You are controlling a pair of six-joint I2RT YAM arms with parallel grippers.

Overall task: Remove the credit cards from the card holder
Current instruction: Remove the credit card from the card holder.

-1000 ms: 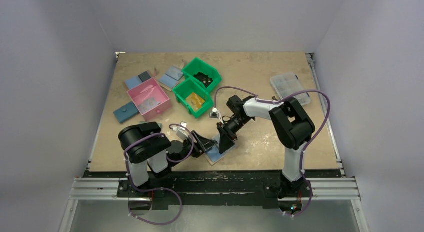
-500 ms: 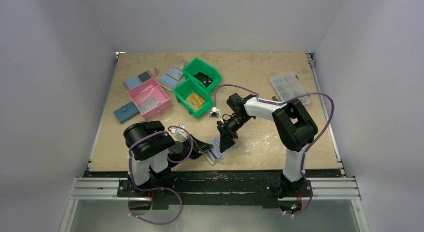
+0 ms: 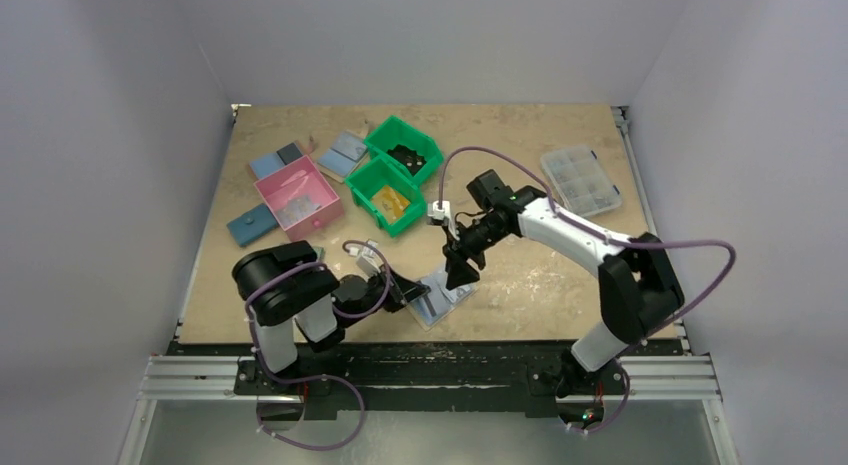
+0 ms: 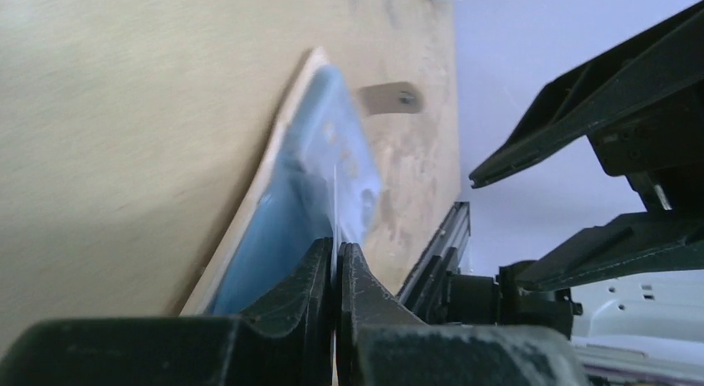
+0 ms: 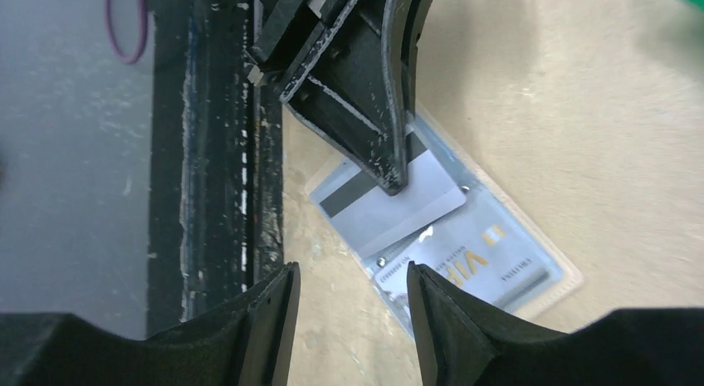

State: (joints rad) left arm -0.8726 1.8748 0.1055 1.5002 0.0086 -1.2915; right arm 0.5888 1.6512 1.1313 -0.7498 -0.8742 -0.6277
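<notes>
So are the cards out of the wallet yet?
Not yet. Done: the card holder lies open on the table. In hand: the left gripper is pinching a grey card with a dark stripe, which looks mostly out of its slot. Left to do: a second card sits tucked inside the holder. The right gripper hangs open above, holding nothing.

card holder (image 5: 508, 227) lies open and flat on the table (image 5: 581, 112) by its near edge, light-blue inside, tan rim. grey-white card (image 5: 390, 216), black stripe, sticks partly out, nipped by the left gripper (image 5: 397, 183). second card (image 5: 469, 266), gold chip, sits in the clear pocket.
</notes>
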